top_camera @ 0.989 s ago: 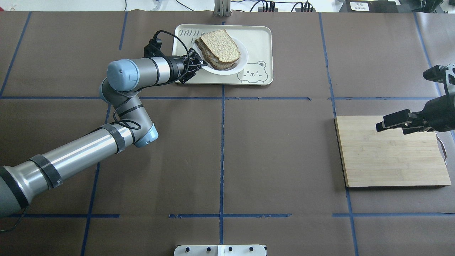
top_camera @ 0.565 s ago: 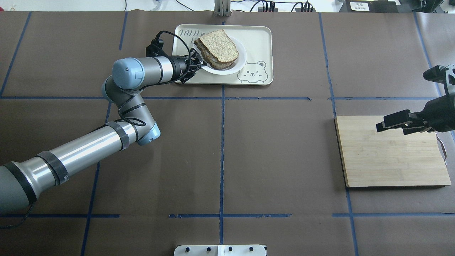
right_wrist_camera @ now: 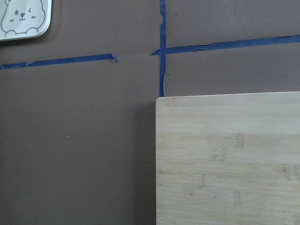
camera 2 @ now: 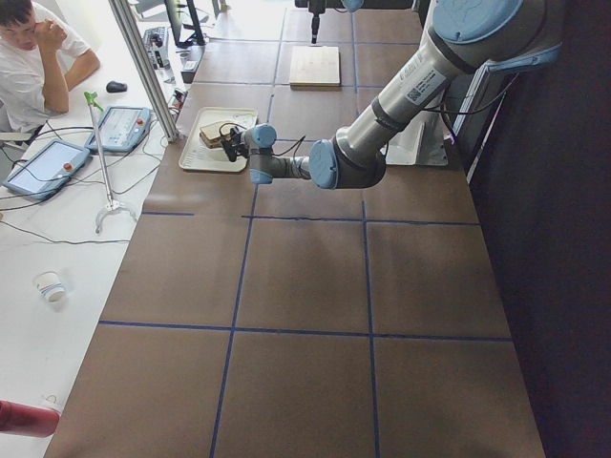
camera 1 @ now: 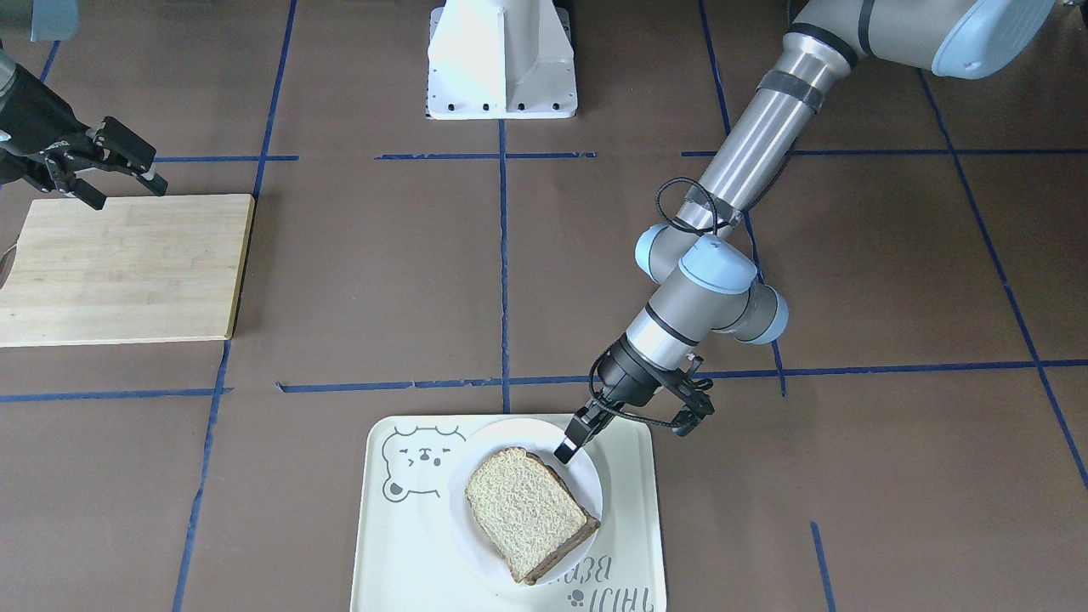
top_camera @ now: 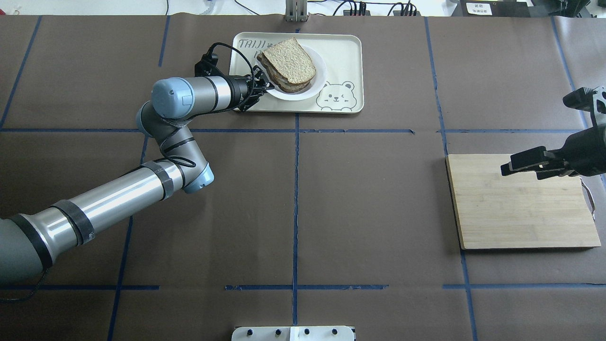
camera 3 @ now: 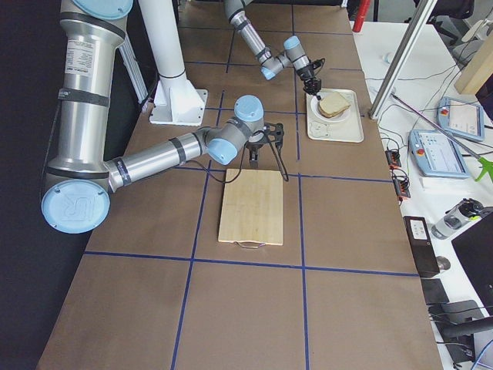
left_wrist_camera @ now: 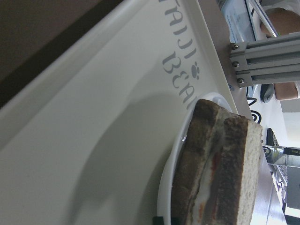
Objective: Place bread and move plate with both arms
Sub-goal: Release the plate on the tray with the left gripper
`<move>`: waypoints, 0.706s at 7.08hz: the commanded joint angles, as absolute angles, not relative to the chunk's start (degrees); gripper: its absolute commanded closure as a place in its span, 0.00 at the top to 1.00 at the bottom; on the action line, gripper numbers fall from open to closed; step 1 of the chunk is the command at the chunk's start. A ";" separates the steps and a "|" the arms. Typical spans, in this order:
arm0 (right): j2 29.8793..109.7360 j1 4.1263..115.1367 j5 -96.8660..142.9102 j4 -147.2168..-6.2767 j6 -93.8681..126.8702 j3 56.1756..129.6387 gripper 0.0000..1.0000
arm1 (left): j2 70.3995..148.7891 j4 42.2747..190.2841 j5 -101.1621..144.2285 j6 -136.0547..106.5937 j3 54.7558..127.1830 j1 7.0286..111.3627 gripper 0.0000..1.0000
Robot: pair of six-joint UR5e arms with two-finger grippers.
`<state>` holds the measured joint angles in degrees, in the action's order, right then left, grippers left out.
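The bread [top_camera: 289, 59] is a pale wholemeal slice that tops a stack on the small white plate [top_camera: 318, 78], which is on the cream bear tray [top_camera: 345, 57]. In the front view the bread [camera 1: 523, 510] covers most of the plate [camera 1: 510, 433]. My left gripper [top_camera: 269, 87] is shut on the plate's near-left rim; it also shows in the front view [camera 1: 565, 449]. The left wrist view shows the plate rim [left_wrist_camera: 173, 173] raised above its shadow and the stack's layers [left_wrist_camera: 220, 173]. My right gripper [top_camera: 505, 168] is open and empty above the wooden board.
A bamboo cutting board [top_camera: 521, 213] lies at the right side, also in the right wrist view [right_wrist_camera: 225, 159]. The tray [camera 1: 391, 544] sits at the far middle edge. Blue tape lines cross the brown table cover. The white robot base [camera 1: 501, 59] stands at the near edge.
The plate with the bread has shifted a little toward the tray's far left, which uncovers slightly more of the bear drawing. My left arm's elbow and wrist moved slightly to the right. The right arm has not moved.
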<state>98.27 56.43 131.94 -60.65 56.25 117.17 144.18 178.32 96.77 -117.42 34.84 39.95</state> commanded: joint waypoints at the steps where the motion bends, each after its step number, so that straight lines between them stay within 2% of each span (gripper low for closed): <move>1: 98.17 56.43 132.01 -60.73 56.25 117.25 1.00 | 143.97 178.42 96.94 -117.25 35.41 39.99 0.54; 3: 98.09 56.34 132.01 -60.64 56.25 117.25 1.00 | 140.57 178.42 97.12 -116.55 40.22 39.90 0.61; 5: 97.91 56.34 132.01 -60.73 56.25 117.16 1.00 | 133.35 178.16 97.21 -116.28 51.81 39.90 0.64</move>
